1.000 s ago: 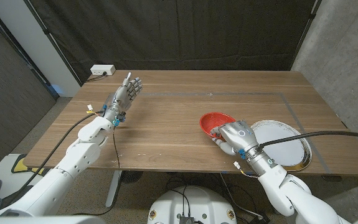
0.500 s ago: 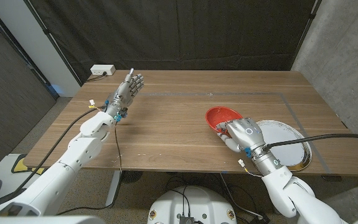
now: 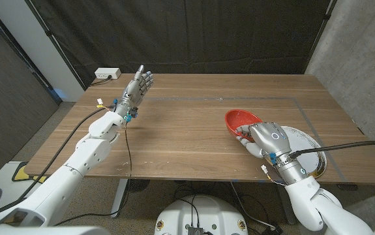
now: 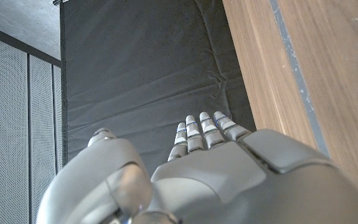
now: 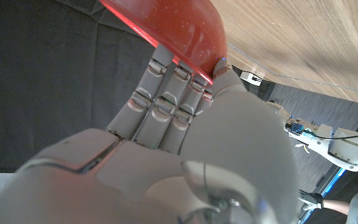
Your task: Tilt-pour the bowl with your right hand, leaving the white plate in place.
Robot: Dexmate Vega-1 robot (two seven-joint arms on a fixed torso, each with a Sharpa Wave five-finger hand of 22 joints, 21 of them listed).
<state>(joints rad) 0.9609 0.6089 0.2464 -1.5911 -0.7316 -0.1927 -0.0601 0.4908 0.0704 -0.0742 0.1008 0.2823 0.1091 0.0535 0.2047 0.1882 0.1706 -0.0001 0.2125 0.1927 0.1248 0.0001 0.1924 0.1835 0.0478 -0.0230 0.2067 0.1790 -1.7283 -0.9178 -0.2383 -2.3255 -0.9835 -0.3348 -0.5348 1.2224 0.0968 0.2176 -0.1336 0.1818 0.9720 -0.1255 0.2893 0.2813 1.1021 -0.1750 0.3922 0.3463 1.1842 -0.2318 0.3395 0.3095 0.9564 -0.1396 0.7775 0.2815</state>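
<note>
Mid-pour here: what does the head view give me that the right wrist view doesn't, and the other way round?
Head view alone: the white plate on the wooden table, beside the right hand, and the left hand raised with fingers apart near the far left of the table, holding nothing.
Right wrist view alone: a close look at the thumb pressed against the red bowl's outer wall.
Both: the right hand gripping the red bowl above the table.

Head camera looks down over the table (image 3: 187, 124); each wrist camera sits close behind its hand.
</note>
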